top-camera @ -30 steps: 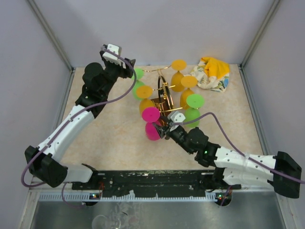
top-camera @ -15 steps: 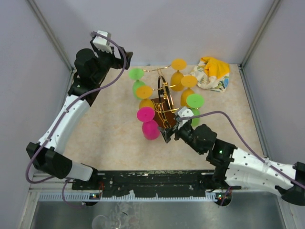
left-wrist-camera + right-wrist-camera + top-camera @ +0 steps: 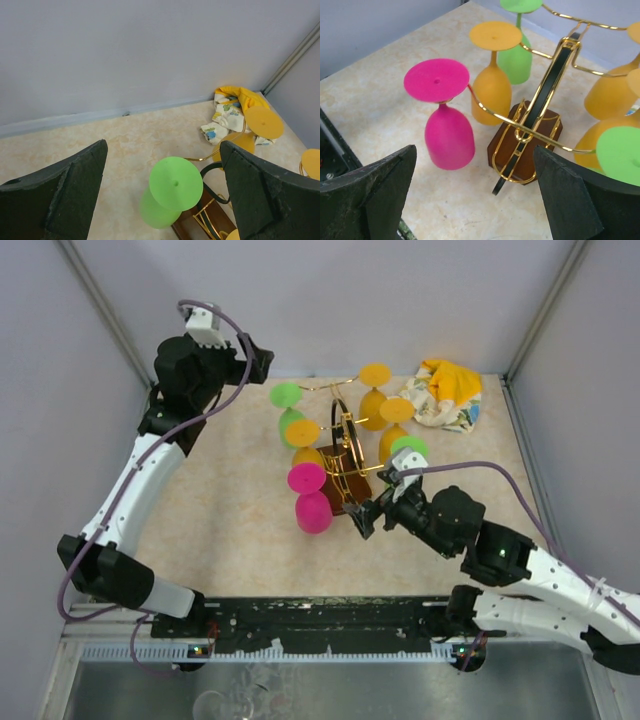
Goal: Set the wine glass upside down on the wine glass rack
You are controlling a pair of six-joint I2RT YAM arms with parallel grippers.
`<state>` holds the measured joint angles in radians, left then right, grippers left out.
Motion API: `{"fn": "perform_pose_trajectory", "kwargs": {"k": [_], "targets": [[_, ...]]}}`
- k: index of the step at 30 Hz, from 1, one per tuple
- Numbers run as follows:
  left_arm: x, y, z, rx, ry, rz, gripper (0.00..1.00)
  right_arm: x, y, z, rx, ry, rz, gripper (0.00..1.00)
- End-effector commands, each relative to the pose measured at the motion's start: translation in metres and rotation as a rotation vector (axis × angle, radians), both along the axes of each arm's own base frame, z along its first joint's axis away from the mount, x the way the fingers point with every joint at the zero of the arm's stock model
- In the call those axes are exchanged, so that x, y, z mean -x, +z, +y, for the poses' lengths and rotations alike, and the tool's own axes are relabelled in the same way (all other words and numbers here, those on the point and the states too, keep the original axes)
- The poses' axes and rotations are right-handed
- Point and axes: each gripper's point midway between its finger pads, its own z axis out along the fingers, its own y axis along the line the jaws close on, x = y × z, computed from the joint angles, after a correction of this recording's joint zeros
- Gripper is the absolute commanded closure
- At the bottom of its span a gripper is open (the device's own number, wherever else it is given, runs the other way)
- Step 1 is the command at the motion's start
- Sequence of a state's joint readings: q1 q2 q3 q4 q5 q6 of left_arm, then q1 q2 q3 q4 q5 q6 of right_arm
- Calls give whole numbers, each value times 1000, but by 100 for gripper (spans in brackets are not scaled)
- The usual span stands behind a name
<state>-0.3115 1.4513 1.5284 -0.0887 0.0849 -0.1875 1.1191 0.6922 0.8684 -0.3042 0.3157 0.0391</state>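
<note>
The gold wire wine glass rack [image 3: 345,452] [image 3: 536,114] stands mid-table on its brown base. Several wine glasses hang upside down from its arms. A pink one [image 3: 312,498] [image 3: 448,131] hangs at the near left, with an orange one [image 3: 304,440] [image 3: 492,85] behind it. A green one [image 3: 288,408] [image 3: 171,189] hangs at the far left. My right gripper [image 3: 372,502] [image 3: 475,150] is open, just right of the pink glass, and holds nothing. My left gripper [image 3: 258,358] [image 3: 162,150] is open and raised above and behind the green glass.
A crumpled yellow and white cloth [image 3: 445,392] [image 3: 231,111] lies at the back right corner. More orange glasses [image 3: 376,392] and a green one [image 3: 408,452] hang on the rack's right side. Grey walls enclose the table.
Both grippers opened wide. The right one drew back from the pink glass, which stays hanging on the rack. The left arm pulled away from the green glass toward the back left.
</note>
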Motion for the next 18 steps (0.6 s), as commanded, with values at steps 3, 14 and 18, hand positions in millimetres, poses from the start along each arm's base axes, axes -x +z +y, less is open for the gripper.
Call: {"fn": "perform_pose_trajectory", "kwargs": {"k": [3,14,18], "targets": [[-1,18,18,41,98,-9,1,-19,64,-8,-97,-116,-94,1],[0,18,18,34,99,-8,0,-22,73,0,-90,-107,-132,1],[0,18,17,38,91,-9,1,-21,76,-3,-109,-107,-142,1]]}}
